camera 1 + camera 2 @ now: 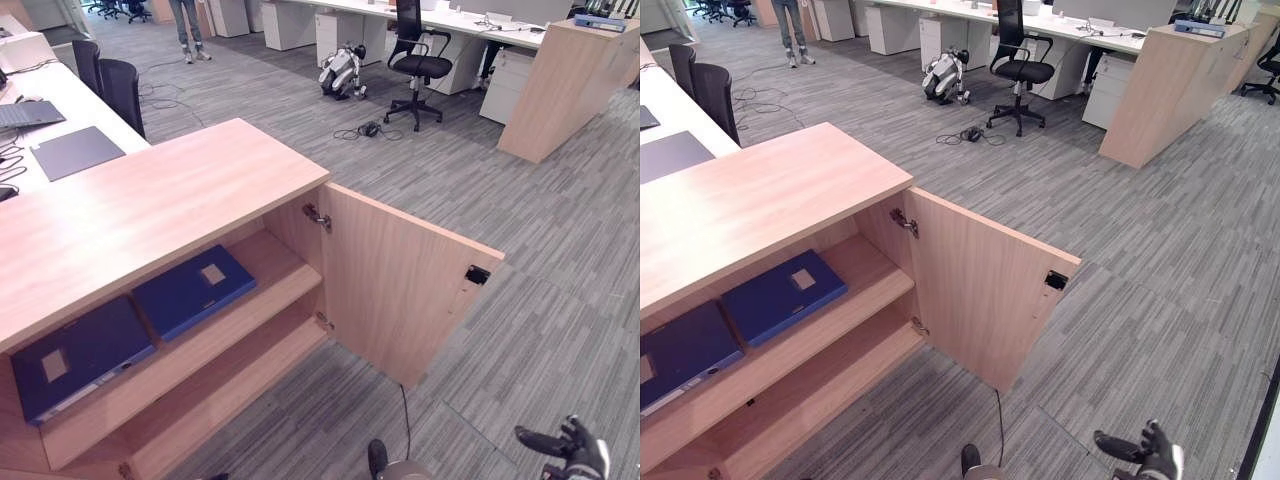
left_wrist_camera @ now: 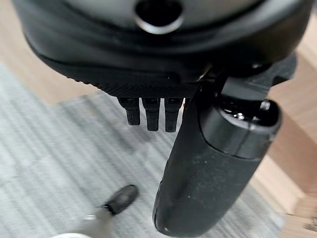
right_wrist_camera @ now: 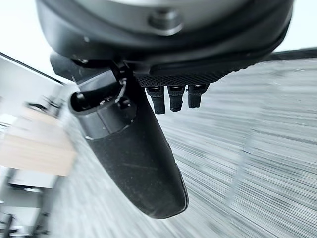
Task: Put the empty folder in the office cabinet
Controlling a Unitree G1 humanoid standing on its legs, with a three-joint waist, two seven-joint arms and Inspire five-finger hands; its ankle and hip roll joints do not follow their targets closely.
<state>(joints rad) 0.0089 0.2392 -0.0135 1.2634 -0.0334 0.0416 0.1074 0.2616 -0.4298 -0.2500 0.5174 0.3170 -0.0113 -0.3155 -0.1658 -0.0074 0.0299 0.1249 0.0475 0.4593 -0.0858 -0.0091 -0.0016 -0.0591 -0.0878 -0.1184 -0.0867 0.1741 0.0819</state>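
Blue folders point(image 1: 193, 289): two laid flat on upper cabinet shelf point(image 1: 270, 262)
Door point(image 1: 400, 285): swung open
Right hand point(image 1: 575, 447): fingers relaxed, empty
Left hand point(image 2: 198, 163): fingers straight, empty

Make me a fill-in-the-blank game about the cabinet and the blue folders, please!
1. The cabinet door is ___.
2. The number of blue folders lying on the upper shelf is ___.
3. The folder with the square label lies nearer the door than the darker folder; both lie ___ rather than standing upright.
4. The right hand hangs low over the grey ___.

Missing words: open; two; flat; carpet
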